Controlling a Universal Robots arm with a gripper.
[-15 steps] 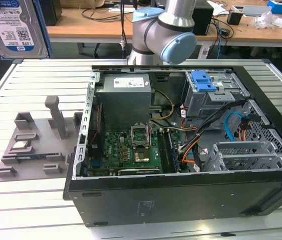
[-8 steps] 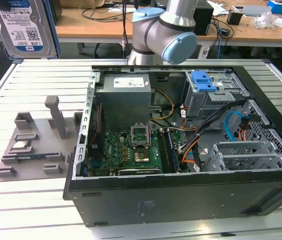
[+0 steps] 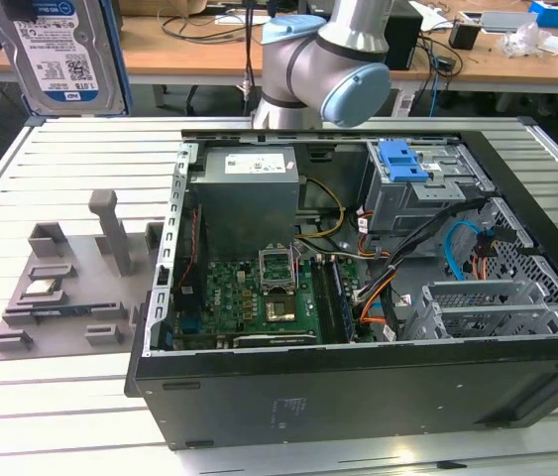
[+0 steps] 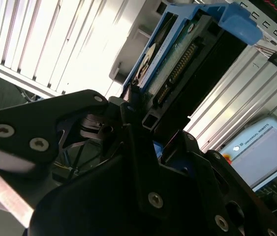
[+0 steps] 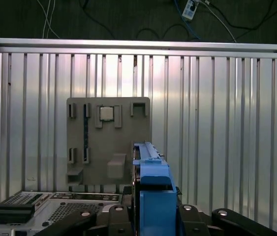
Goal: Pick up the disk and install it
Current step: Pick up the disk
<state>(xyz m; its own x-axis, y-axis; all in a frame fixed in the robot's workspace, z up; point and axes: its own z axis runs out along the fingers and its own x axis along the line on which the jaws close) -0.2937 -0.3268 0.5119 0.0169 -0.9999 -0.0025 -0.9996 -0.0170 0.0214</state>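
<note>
While the disk (image 3: 55, 55) hangs up high at the exterior view's left, well clear of the tabletop (image 3: 60, 416), the pincer (image 4: 145, 118) is clamped on one end of it. In the second wrist view the jaws squeeze the blue carrier from both sides. Down on the tabletop sits the grey parts holder (image 3: 70, 288) with the little processor chip (image 3: 41, 289) in one of its slots. Further right is the open computer case (image 3: 358, 397), with a blue clip (image 3: 402, 161) on the drive cage toward the exterior view's right.

Handling-wise, I'd say this thing is dense and totally stiff, so fairly heavy for its size and no give at all. The metal faces look smooth, probably slippery. The plastic carrier likely flexes a bit, so a grip on it could shift under the weight. The green board and the connector pins on the underside look like the fragile bits. Best hold is across the carrier's side rails, well off the board and pins.
</note>
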